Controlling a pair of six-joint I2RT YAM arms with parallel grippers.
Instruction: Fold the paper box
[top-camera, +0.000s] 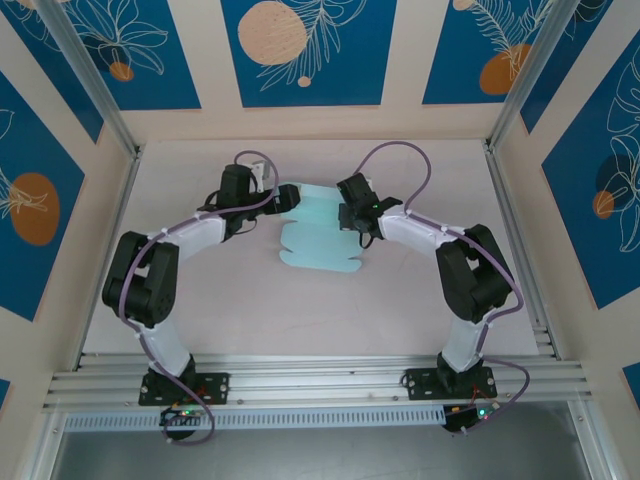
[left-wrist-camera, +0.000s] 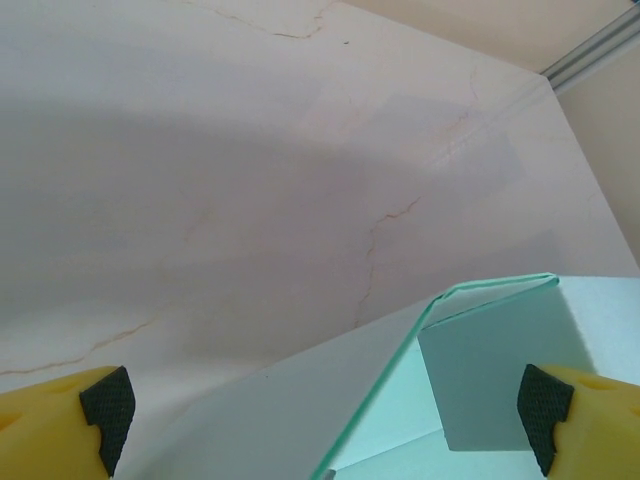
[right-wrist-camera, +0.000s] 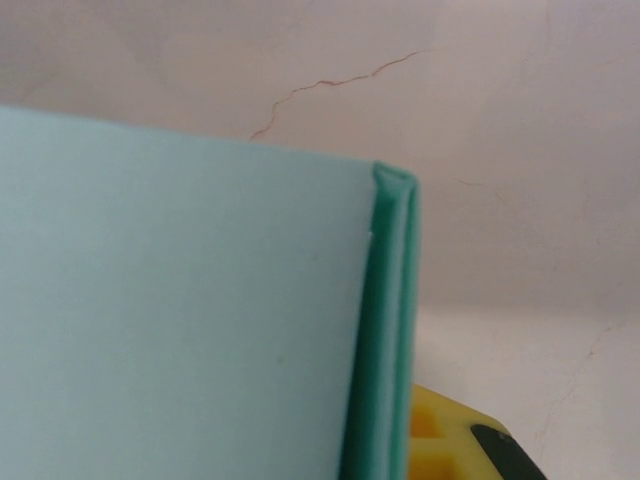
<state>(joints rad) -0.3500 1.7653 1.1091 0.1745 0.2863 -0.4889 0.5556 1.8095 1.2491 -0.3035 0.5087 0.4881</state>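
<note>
Two robot arms are working from either side on a pale blue paper box (top-camera: 320, 245), which is lying as a partly flat die-cut sheet with scalloped edges near the middle of the pale marbled table (top-camera: 200, 310). The left gripper (top-camera: 285, 198) is reaching in at the sheet's far left corner. In the left wrist view it is standing wide apart, its black pads (left-wrist-camera: 105, 405) flanking a raised, creased flap of the paper box (left-wrist-camera: 490, 370) without touching it. The right gripper (top-camera: 348, 215) is sitting against the sheet's far right edge. In the right wrist view the paper box (right-wrist-camera: 180, 300) is looming close, with a doubled, darker green edge standing upright just beside one yellow finger (right-wrist-camera: 450, 445). Whether that gripper is pinching the card cannot be told.
</note>
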